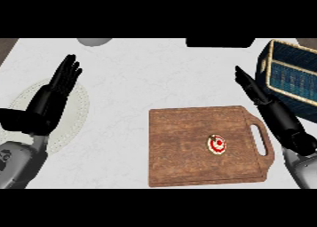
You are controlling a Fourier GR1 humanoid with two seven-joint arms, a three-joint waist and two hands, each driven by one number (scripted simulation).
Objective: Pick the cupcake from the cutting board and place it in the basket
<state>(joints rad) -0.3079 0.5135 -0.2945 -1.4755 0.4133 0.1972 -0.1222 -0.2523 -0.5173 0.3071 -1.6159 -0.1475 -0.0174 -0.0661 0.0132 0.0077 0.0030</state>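
Toward the counter's (141, 75) near right corner lies a wooden cutting board (187, 133), the cupcake (216, 144) on its right half near the handle slot. The dark blue basket (295, 80) stands at the right edge. The right hand (269, 106), fingers straight, hangs between board and basket. The left hand (53, 95), fingers straight, holds nothing above a white plate (79, 111) by the left edge.

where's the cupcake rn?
Head view: the cupcake sits on the cutting board, right of the board's centre near its handle, with the right hand just beyond the board's right edge, not touching it.
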